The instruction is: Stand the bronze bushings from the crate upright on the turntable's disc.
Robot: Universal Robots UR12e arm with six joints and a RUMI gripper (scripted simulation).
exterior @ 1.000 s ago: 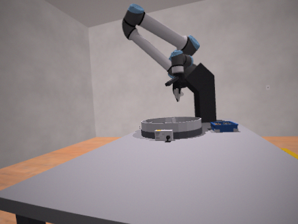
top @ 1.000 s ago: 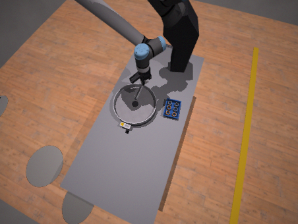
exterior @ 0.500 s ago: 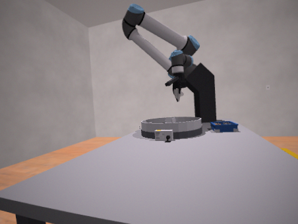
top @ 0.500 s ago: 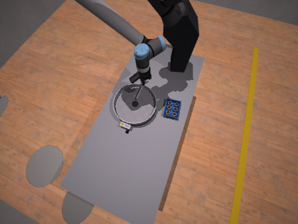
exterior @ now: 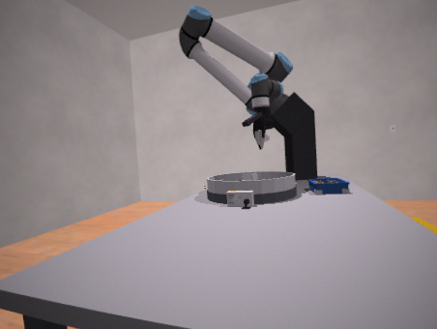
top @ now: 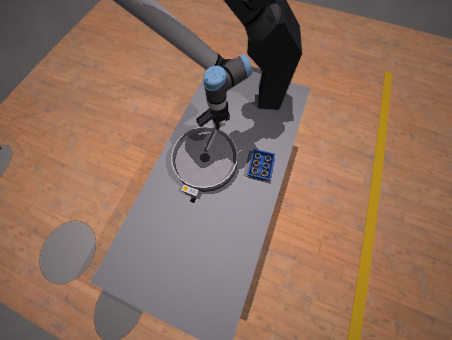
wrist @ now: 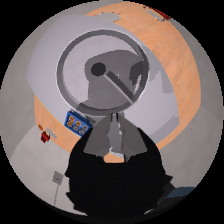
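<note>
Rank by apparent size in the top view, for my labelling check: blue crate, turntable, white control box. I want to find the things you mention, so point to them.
1. Turntable (top: 176, 164) (exterior: 251, 186) (wrist: 59, 82)
2. Blue crate (top: 260, 179) (exterior: 330, 188) (wrist: 76, 131)
3. White control box (top: 190, 190) (exterior: 240, 198)

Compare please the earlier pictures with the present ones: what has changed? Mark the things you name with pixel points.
Nothing visibly changed. The gripper (top: 218, 126) (exterior: 261, 147) (wrist: 114, 113) stays raised near the turntable (top: 173, 167) (exterior: 251, 194) (wrist: 59, 82), and the blue crate of bushings (top: 248, 175) (exterior: 330, 189) (wrist: 67, 120) stays beside the turntable. I see nothing taken or released.
</note>
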